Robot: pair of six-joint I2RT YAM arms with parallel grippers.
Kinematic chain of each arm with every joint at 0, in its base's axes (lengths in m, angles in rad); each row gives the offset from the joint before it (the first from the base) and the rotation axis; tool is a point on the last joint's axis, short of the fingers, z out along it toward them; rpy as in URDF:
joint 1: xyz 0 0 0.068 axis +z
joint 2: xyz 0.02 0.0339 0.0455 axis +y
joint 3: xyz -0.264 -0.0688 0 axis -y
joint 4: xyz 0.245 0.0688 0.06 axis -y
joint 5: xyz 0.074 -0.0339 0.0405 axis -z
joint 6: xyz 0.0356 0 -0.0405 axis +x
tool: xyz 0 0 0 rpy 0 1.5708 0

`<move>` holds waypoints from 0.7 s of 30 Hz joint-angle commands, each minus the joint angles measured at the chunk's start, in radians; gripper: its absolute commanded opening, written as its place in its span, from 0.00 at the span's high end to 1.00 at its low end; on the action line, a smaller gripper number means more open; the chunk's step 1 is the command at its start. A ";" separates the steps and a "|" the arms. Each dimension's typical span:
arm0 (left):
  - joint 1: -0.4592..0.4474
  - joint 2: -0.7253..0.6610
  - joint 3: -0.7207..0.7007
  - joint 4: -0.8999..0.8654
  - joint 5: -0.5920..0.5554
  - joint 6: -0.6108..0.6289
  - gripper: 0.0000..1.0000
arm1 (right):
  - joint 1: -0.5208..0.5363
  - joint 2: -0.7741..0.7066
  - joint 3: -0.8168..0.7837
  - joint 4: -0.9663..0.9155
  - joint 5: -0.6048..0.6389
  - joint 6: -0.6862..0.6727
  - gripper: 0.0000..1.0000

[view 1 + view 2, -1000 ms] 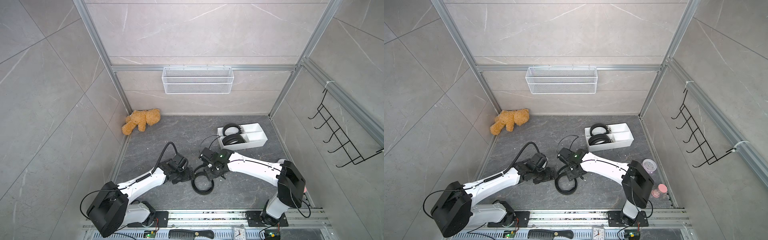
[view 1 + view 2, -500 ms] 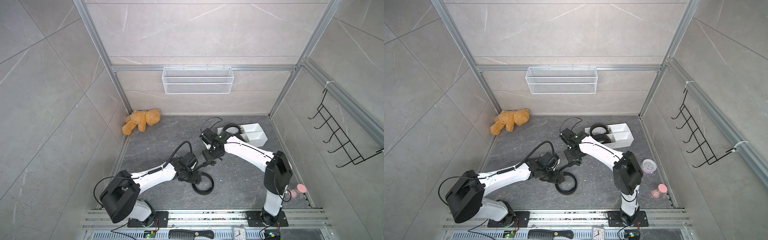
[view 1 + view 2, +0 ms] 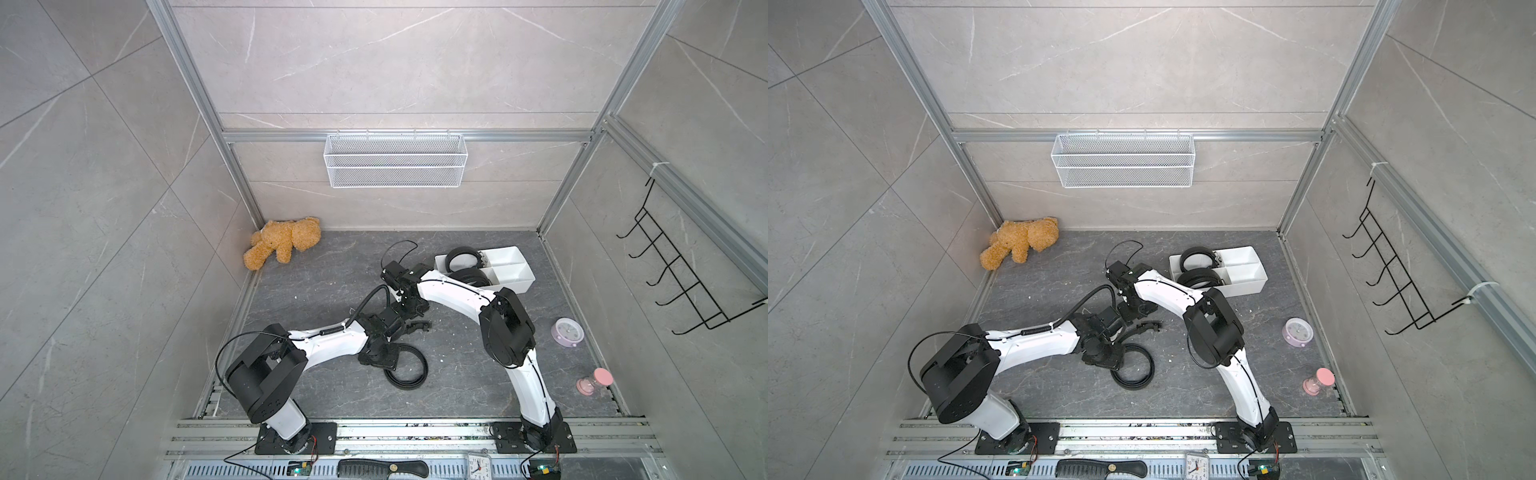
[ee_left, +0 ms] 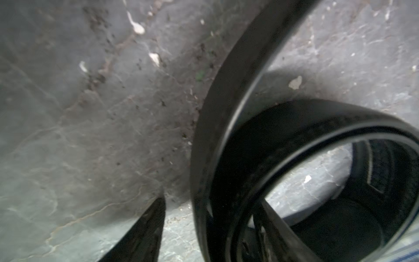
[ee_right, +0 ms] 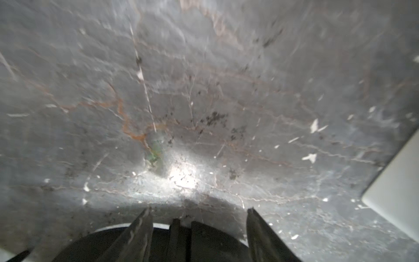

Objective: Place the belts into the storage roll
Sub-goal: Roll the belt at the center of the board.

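One coiled black belt (image 3: pixel 409 370) (image 3: pixel 1136 370) lies on the dark floor. My left gripper (image 3: pixel 388 359) (image 3: pixel 1115 360) points down at its left rim. In the left wrist view the belt's wall (image 4: pixel 204 158) stands between the fingers (image 4: pixel 147 231), with a gap beside it; the left gripper (image 4: pixel 210 204) is open. My right gripper (image 3: pixel 413 327) (image 3: pixel 1144 327) hovers just behind, open and empty (image 5: pixel 199 215). The white storage roll (image 3: pixel 513 266) (image 3: pixel 1246 266) at the back right holds two coiled belts (image 3: pixel 463 259) (image 3: pixel 471 276).
A teddy bear (image 3: pixel 284 245) lies in the back left corner. A purple clock (image 3: pixel 567 331) and a pink hourglass (image 3: pixel 594 381) stand by the right wall. A wire basket (image 3: pixel 395 160) hangs on the back wall. The roll's corner (image 5: pixel 396 192) shows in the right wrist view.
My left gripper has come down over the belt ring and its jaws have narrowed around the ring's wall. My right gripper has drawn back off the belt and its elbow has swung forward and left.
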State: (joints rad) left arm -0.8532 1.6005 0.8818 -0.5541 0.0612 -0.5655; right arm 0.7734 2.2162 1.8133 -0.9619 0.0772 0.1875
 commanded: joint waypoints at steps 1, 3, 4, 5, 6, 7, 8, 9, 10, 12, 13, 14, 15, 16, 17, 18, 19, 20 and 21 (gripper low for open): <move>-0.004 0.013 -0.006 -0.012 -0.034 -0.044 0.42 | -0.007 -0.026 -0.082 0.013 -0.023 -0.008 0.35; -0.004 0.019 -0.009 -0.006 -0.035 -0.057 0.45 | -0.006 -0.085 -0.171 0.037 -0.026 0.001 0.35; -0.004 0.021 -0.010 -0.003 -0.036 -0.063 0.47 | -0.006 -0.120 -0.222 0.049 -0.025 0.009 0.35; -0.005 0.024 -0.013 0.001 -0.035 -0.067 0.49 | -0.007 -0.151 -0.266 0.058 -0.027 0.014 0.36; -0.004 0.026 -0.015 0.005 -0.035 -0.073 0.52 | -0.006 -0.189 -0.319 0.072 -0.030 0.021 0.36; -0.006 0.029 -0.018 0.008 -0.033 -0.074 0.53 | -0.006 -0.226 -0.373 0.087 -0.040 0.031 0.37; -0.004 0.030 -0.020 0.010 -0.034 -0.077 0.54 | -0.006 -0.257 -0.418 0.099 -0.053 0.040 0.37; -0.004 0.033 -0.022 0.014 -0.034 -0.077 0.54 | -0.006 -0.290 -0.469 0.110 -0.066 0.054 0.37; -0.005 0.034 -0.025 0.019 -0.032 -0.078 0.55 | -0.005 -0.315 -0.506 0.124 -0.078 0.066 0.37; -0.006 0.040 -0.029 0.030 -0.029 -0.081 0.57 | -0.004 -0.370 -0.587 0.154 -0.106 0.098 0.37; -0.007 0.042 -0.030 0.034 -0.029 -0.081 0.57 | -0.003 -0.385 -0.609 0.158 -0.113 0.112 0.37; -0.009 0.048 -0.030 0.037 -0.030 -0.083 0.59 | -0.001 -0.402 -0.630 0.164 -0.128 0.122 0.37; -0.012 0.052 -0.031 0.044 -0.029 -0.083 0.60 | 0.004 -0.423 -0.648 0.173 -0.141 0.136 0.38; -0.015 0.054 -0.030 0.049 -0.029 -0.084 0.62 | 0.013 -0.438 -0.662 0.183 -0.153 0.147 0.38; -0.018 0.058 -0.030 0.056 -0.032 -0.084 0.66 | 0.023 -0.454 -0.676 0.194 -0.168 0.158 0.38; -0.019 0.060 -0.030 0.061 -0.032 -0.086 0.68 | 0.030 -0.462 -0.685 0.199 -0.181 0.171 0.38; -0.020 0.063 -0.031 0.069 -0.032 -0.086 0.71 | 0.044 -0.471 -0.695 0.206 -0.194 0.187 0.37; -0.023 0.066 -0.029 0.074 -0.032 -0.089 0.72 | 0.055 -0.479 -0.702 0.209 -0.204 0.203 0.38; -0.024 0.072 -0.027 0.078 -0.029 -0.090 0.75 | 0.066 -0.486 -0.708 0.210 -0.207 0.221 0.38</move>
State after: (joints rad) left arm -0.8661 1.6188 0.8787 -0.5140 0.0208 -0.6376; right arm 0.8078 1.7695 1.1240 -0.7868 -0.0719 0.3386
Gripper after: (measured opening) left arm 0.260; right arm 0.624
